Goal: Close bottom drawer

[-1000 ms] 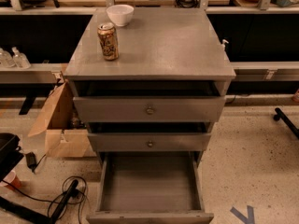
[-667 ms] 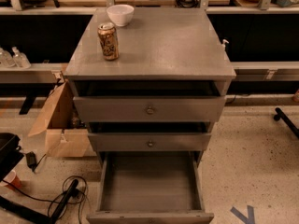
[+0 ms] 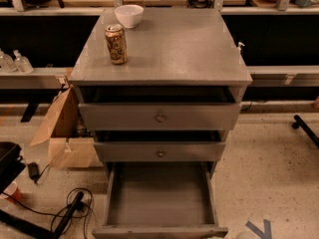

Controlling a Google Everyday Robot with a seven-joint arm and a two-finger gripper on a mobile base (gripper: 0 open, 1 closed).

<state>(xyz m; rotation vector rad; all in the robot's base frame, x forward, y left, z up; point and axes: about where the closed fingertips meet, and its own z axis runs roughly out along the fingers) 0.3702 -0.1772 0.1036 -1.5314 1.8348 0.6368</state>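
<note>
The grey cabinet (image 3: 164,54) stands in the middle of the camera view. Its bottom drawer (image 3: 159,195) is pulled far out, showing a plain grey empty interior; its front runs along the lower edge of the view and its knob is cut off. The middle drawer (image 3: 159,152) and the top drawer (image 3: 159,116) each stick out slightly, with round centre knobs. The tip of my gripper is just in view at the bottom edge, towards the right.
A drink can (image 3: 115,44) and a white bowl (image 3: 128,15) stand on the cabinet top. An open cardboard box (image 3: 62,133) sits left of the cabinet. Cables (image 3: 70,213) and a black object (image 3: 10,161) lie on the floor at left. Blue tape (image 3: 259,229) marks the floor at right.
The view has not shifted: the cabinet, the can and the bowl are in the same places in the picture. The drawers have not moved.
</note>
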